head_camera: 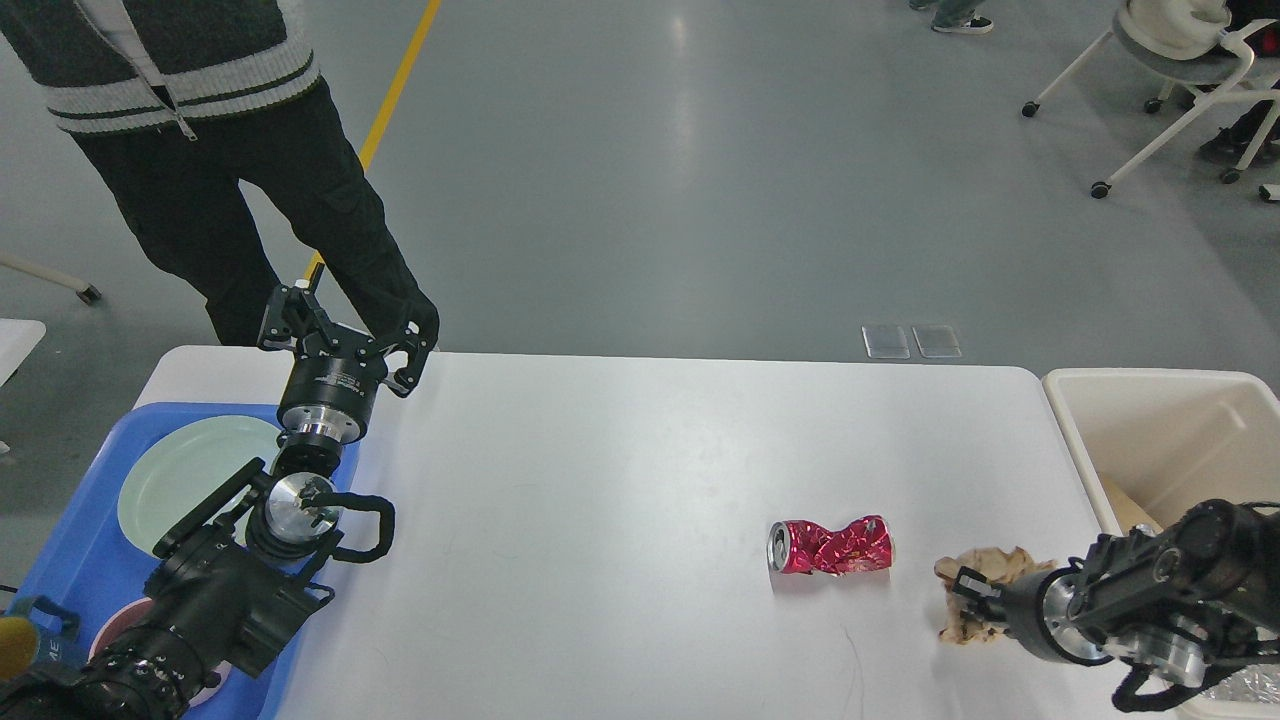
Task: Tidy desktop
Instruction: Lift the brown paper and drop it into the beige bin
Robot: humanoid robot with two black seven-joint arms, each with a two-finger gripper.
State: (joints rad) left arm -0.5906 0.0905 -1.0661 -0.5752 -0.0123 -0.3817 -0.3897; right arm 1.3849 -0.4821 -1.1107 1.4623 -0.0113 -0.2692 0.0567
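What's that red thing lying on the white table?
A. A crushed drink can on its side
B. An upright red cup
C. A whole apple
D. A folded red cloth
A: the crushed red can lies on its side on the desktop, its silver top facing left and its middle pinched in.
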